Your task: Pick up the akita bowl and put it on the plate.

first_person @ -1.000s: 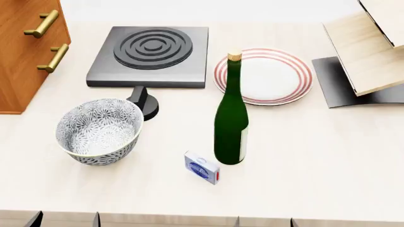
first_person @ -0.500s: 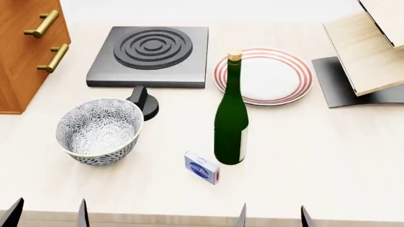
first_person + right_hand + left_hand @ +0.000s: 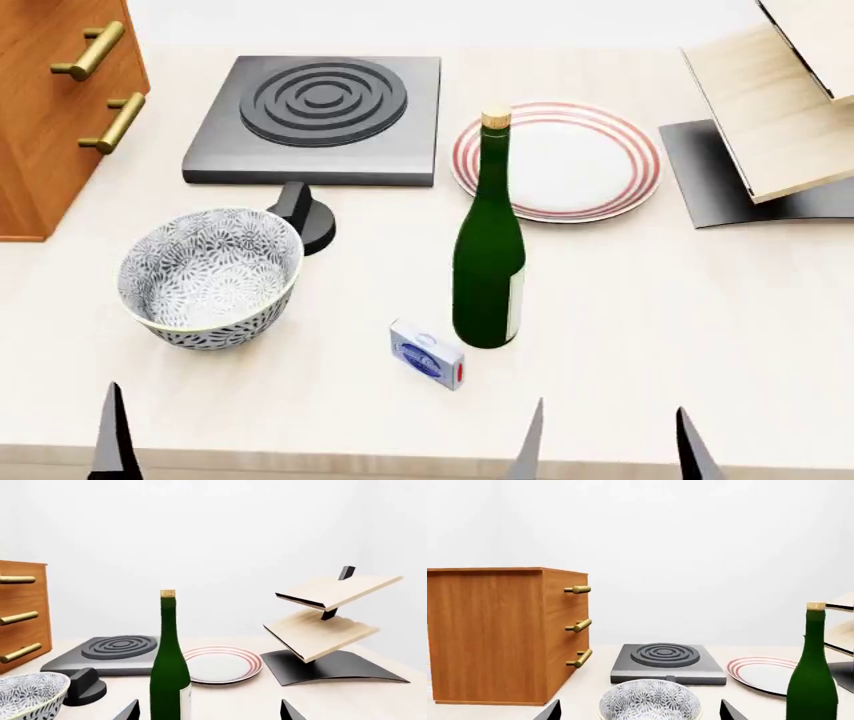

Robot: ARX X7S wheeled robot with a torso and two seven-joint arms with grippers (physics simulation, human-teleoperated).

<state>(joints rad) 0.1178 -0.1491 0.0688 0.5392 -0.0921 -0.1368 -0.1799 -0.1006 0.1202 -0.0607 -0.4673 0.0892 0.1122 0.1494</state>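
The akita bowl, white with a dense grey-black floral pattern, stands upright at the table's front left. It also shows in the left wrist view as the akita bowl, straight ahead between the fingers of my left gripper. That gripper is open and short of the bowl. The plate, white with red rings, lies empty at the back, right of centre. My right gripper is open over the front edge, holding nothing. Only one left fingertip shows in the head view.
A tall green bottle stands between bowl and plate, with a small blue-white box at its foot. Behind the bowl are a dark stove burner and its black knob. A wooden drawer cabinet stands far left and a tilted wooden rack far right.
Both grippers' fingertips have risen from the bottom edge of the head view and now reach over the table's front edge. Nothing on the table has moved.
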